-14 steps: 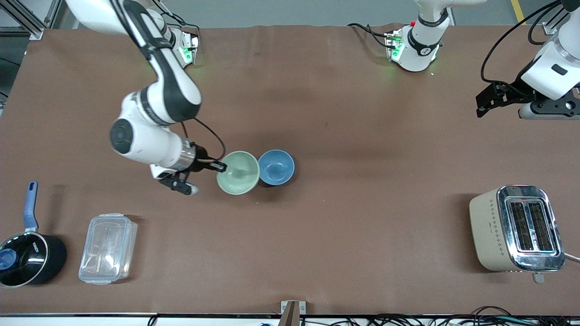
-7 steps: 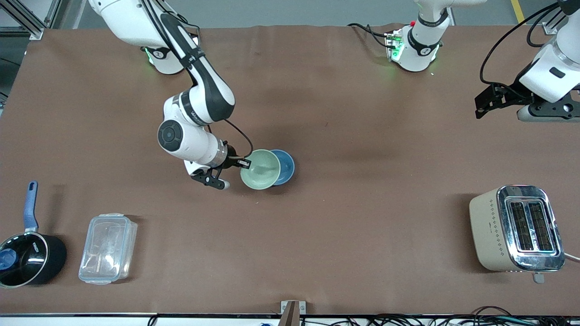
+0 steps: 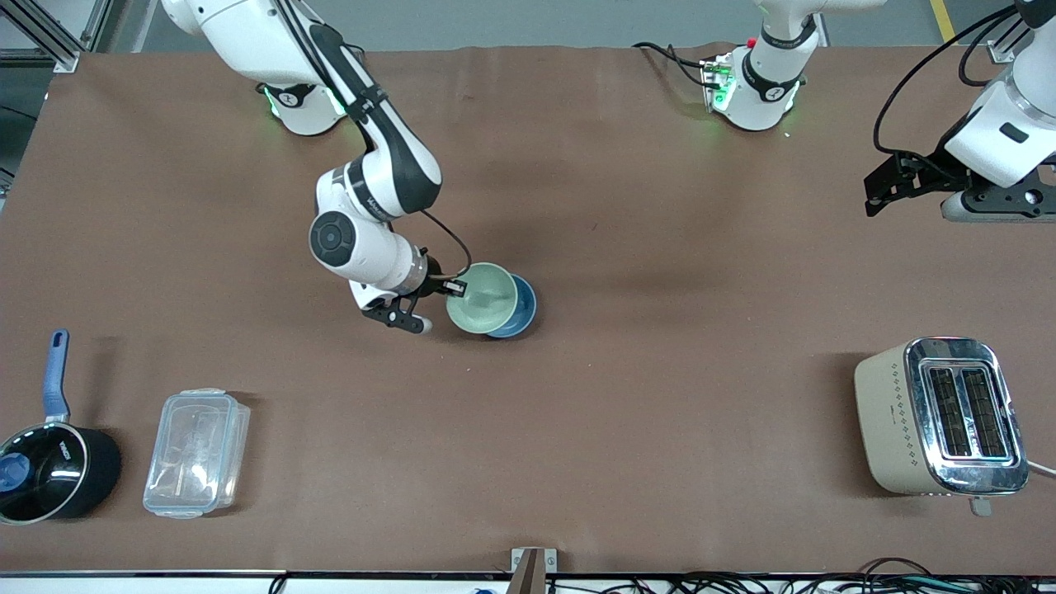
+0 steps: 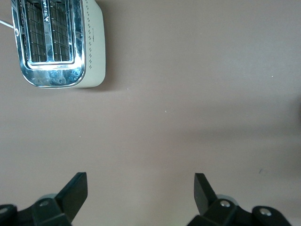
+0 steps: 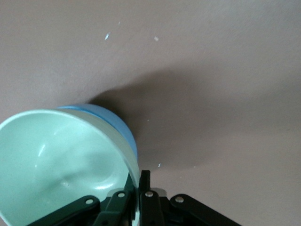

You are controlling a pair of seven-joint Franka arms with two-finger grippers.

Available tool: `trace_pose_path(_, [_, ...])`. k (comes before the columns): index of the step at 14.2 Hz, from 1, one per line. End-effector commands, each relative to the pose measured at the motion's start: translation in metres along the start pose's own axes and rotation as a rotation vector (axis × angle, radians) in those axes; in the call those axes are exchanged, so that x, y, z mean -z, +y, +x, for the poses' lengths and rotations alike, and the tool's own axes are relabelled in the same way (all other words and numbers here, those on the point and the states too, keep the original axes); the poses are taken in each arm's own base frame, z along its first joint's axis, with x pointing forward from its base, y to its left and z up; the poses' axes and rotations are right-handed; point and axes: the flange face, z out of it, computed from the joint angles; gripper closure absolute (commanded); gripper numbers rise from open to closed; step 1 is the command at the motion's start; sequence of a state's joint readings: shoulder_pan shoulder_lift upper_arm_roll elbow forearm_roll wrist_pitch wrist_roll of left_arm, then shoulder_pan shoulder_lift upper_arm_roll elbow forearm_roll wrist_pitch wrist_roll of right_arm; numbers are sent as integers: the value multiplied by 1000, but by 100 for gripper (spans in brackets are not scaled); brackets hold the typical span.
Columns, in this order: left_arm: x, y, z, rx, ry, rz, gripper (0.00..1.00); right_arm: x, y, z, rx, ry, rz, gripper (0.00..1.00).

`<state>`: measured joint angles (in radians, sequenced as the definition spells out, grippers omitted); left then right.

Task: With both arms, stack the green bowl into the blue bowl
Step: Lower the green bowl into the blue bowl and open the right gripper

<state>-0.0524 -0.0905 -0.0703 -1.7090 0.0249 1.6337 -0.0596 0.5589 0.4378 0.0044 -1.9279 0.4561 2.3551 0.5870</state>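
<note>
Tabletop (image 3: pixel 660 396), covered in a matte brown sheet with faint creases, carries every object in the scene. Toward the left arm's end and nearer the front camera stands a cream toaster (image 3: pixel 940 417) with a polished chrome top and two slots; at the right arm's end lie a clear plastic lidded container (image 3: pixel 196 453) and a black saucepan (image 3: pixel 51 462) with a blue handle. Left tool (image 4: pixel 140 190) hangs above bare tabletop near that arm's own end, its fingers spread wide and holding nothing; this arm waits. Right tool (image 3: pixel 445 288) is clamped on the rim of the green bowl (image 3: pixel 483 297), one finger inside the rim and one outside, as the right wrist view shows. The green bowl, pale mint, glossy and round, is held tilted over the blue bowl (image 3: pixel 521 307), covering most of it; only a sky-blue crescent of smooth wall shows on the side toward the left arm's end. The step in hand appears to be the placement itself: the green bowl is still held in the air, not yet seated. The next move probably calls for levelling the bowl and centring it over the blue rim, then lowering it in, opening the fingers and withdrawing without dragging the nested pair.
</note>
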Motion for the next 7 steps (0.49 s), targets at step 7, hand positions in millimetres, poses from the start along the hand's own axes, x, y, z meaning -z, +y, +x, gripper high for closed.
trace_pose_path(7, [0,4,4,-19,2,-20,0,-4,-9,-17,-10,46,32,100])
